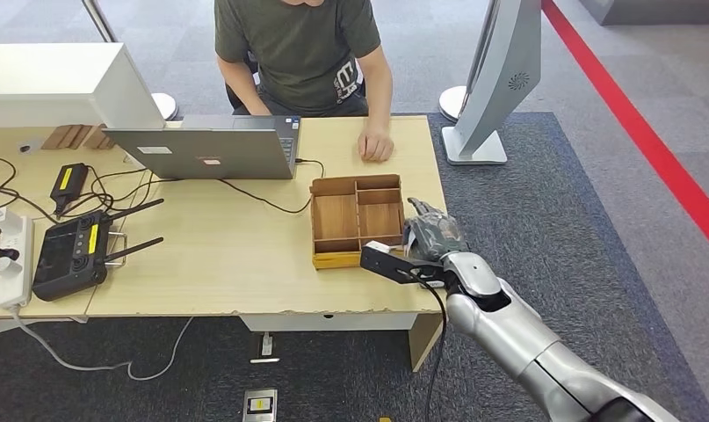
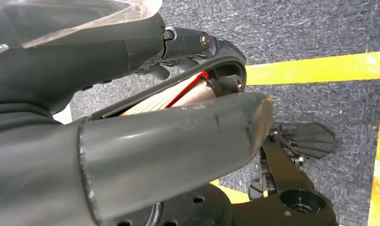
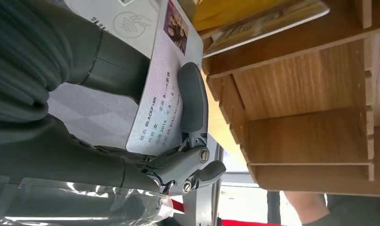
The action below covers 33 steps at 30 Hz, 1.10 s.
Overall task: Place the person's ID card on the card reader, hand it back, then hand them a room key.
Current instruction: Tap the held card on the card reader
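Observation:
My right hand [image 1: 431,236] hovers at the table's right end, just beside the wooden compartment box [image 1: 358,220]. In the right wrist view it pinches a pale ID card [image 3: 162,84] with a small photo and printed text, thumb on one side and a dark finger [image 3: 192,96] on its face. The card lies against a white card reader [image 3: 126,19] marked with a contactless symbol. Yellow key cards [image 3: 254,16] lie in the nearest compartment of the box [image 3: 310,94]. My left hand [image 2: 178,136] hangs over the carpet, holding nothing.
A person sits across the table with a hand [image 1: 376,145] resting on its far right edge. A laptop [image 1: 210,149], a black controller [image 1: 69,255], a power strip [image 1: 12,259] and cables cover the left half. A white stand [image 1: 491,88] rises right of the table.

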Each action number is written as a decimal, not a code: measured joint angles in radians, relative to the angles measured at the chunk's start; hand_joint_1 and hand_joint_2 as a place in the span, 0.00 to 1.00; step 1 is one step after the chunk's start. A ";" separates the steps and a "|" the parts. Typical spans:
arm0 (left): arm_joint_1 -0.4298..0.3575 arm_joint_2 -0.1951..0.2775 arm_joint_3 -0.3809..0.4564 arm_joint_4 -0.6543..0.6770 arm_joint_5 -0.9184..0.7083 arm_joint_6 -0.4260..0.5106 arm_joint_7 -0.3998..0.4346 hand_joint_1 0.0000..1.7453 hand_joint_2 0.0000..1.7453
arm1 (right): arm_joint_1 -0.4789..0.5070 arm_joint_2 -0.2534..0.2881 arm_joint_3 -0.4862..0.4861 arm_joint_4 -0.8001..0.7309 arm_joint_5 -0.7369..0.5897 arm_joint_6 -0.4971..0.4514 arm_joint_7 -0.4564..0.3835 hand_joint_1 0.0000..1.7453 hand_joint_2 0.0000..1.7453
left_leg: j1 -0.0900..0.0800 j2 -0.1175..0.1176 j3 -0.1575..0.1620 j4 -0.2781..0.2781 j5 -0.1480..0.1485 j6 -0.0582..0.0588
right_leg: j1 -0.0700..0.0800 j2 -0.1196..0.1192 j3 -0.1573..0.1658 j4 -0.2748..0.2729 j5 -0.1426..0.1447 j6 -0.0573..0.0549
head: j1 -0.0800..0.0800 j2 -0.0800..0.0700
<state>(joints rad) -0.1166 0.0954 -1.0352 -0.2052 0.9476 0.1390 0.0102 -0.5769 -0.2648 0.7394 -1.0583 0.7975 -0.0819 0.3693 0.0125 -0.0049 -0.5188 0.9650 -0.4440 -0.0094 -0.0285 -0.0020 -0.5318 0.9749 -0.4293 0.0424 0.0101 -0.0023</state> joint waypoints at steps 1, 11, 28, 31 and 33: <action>0.000 0.000 0.000 0.000 0.002 0.002 0.001 0.00 0.00 | -0.008 0.002 0.010 0.012 -0.013 -0.004 0.003 1.00 1.00 | 0.000 0.000 0.000 0.000 0.000 0.000 | 0.000 0.000 0.000 0.000 0.000 0.000 | 0.000 0.000; 0.003 0.000 0.002 0.000 0.029 0.020 0.007 0.00 0.00 | -0.083 0.003 0.087 0.102 -0.086 -0.030 0.035 1.00 1.00 | 0.000 0.000 0.001 0.000 0.000 0.000 | 0.000 0.000 0.000 0.000 0.001 0.000 | 0.000 0.000; 0.008 -0.014 0.022 -0.001 0.087 0.083 0.029 0.00 0.00 | -0.237 0.018 0.171 0.174 -0.103 -0.029 0.041 1.00 1.00 | 0.000 0.000 0.000 0.000 0.001 0.000 | 0.000 0.000 -0.001 0.000 0.002 0.000 | 0.000 0.000; 0.009 -0.017 0.028 -0.001 0.088 0.086 0.030 0.00 0.00 | -0.249 0.020 0.181 0.178 -0.104 -0.028 0.045 1.00 1.00 | 0.000 0.000 0.000 0.000 0.001 0.000 | 0.000 0.000 -0.001 0.000 0.002 0.000 | 0.000 0.000; 0.009 -0.018 0.030 -0.001 0.089 0.086 0.030 0.00 0.00 | -0.253 0.021 0.188 0.180 -0.104 -0.029 0.046 1.00 1.00 | 0.000 0.000 0.000 0.000 0.001 0.000 | 0.000 0.000 -0.001 0.000 0.003 0.000 | 0.000 0.000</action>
<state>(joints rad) -0.1077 0.0775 -1.0056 -0.2064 1.0368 0.2255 0.0401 -0.8299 -0.2437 0.9276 -0.8780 0.6937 -0.1109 0.4150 0.0125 -0.0045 -0.5189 0.9651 -0.4425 -0.0092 -0.0285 -0.0019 -0.5325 0.9749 -0.4268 0.0420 0.0101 -0.0022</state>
